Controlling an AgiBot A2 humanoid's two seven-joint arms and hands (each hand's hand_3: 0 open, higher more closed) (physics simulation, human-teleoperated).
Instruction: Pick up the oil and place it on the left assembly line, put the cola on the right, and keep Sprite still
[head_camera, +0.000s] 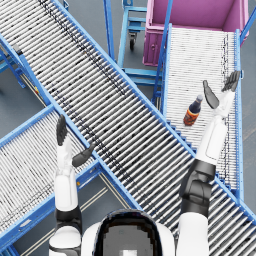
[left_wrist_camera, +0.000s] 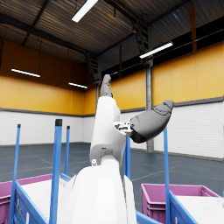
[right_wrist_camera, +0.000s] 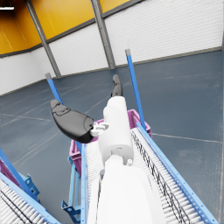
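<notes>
- Standing on the rollers of the right assembly line (head_camera: 222, 45) is the cola (head_camera: 192, 111), a dark bottle with a dark cap and an orange-red label. It looks upright and sits near the line's left rail.
- The right hand (head_camera: 222, 94) hangs over the same line, just to the right of the cola and a little farther out. It is released, with the thumb spread wide from the other fingers and nothing between them.
- In the head view a narrow gap shows between the right thumb and the cola's cap, so hand and bottle are apart.
- The right wrist view shows the same hand (right_wrist_camera: 105, 120) spread and empty, with the line's rollers (right_wrist_camera: 151, 175) running away below the forearm.
- At the far end of the right assembly line sits a pink bin (head_camera: 200, 12), which also shows past the hand in the right wrist view (right_wrist_camera: 139, 117).
- The left hand (head_camera: 66, 147) is over the left assembly line (head_camera: 25, 160), beside the blue rail that divides it from the long diagonal conveyor (head_camera: 100, 95). It is also released, fingers pointing far and thumb stuck out to the right, holding nothing.
- The left wrist view shows that hand (left_wrist_camera: 118, 118) raised and empty against the yellow and white hall walls, with pink bins (left_wrist_camera: 183, 197) low in the frame.
</notes>
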